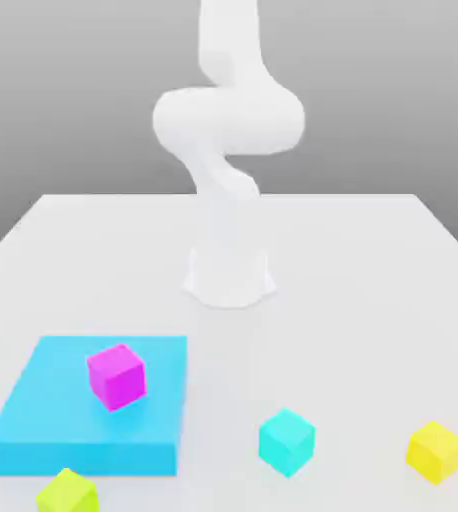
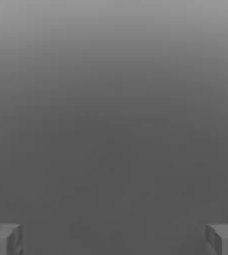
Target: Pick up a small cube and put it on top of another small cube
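Observation:
The small cube (image 1: 435, 451), pure yellow, sits on the white table near the front at the exterior view's right. A cyan cube (image 1: 286, 441) of the same size rests to its left, near the front middle. A magenta cube (image 1: 116, 375) stands on a flat blue slab (image 1: 43, 430). A lime yellow-green cube (image 1: 67, 493) lies at the front left corner. In the hand view my gripper (image 2: 114, 239) is open, its two grey fingertips (image 2: 4, 239) far apart with nothing between them, facing a plain grey backdrop.
The white arm (image 1: 228, 120) rises from its base (image 1: 229, 275) at the middle of the white table (image 1: 373, 300) and bends upward out of the picture. The slab occupies the front left of the table.

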You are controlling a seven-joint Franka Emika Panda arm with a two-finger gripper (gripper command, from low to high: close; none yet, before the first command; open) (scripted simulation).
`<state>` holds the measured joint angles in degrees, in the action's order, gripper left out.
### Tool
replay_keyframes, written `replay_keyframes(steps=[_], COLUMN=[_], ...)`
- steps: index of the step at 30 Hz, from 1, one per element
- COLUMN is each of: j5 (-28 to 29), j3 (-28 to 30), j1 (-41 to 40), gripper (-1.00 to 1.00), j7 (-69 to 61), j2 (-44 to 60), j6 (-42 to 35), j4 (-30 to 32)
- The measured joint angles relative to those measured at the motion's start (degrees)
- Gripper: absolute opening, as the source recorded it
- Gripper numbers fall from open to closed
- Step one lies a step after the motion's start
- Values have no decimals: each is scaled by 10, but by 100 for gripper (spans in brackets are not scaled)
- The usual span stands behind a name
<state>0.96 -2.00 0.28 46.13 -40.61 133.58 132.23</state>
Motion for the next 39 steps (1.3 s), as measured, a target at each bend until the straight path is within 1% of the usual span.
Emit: replay_keyframes(steps=[10,18,28,32,33,39], j5=[48,93,122,162,170,174], j3=[-78,-124,-153,-115,-106,-101], j1=[18,52,112,147,155,158], gripper=[0,0,0,0,-100,-100], j7=[19,39,45,74,80,84], j2=[211,378,581,665,680,688], j6=[73,130,206,265,276,282], j4=[18,32,49,33,29,27])
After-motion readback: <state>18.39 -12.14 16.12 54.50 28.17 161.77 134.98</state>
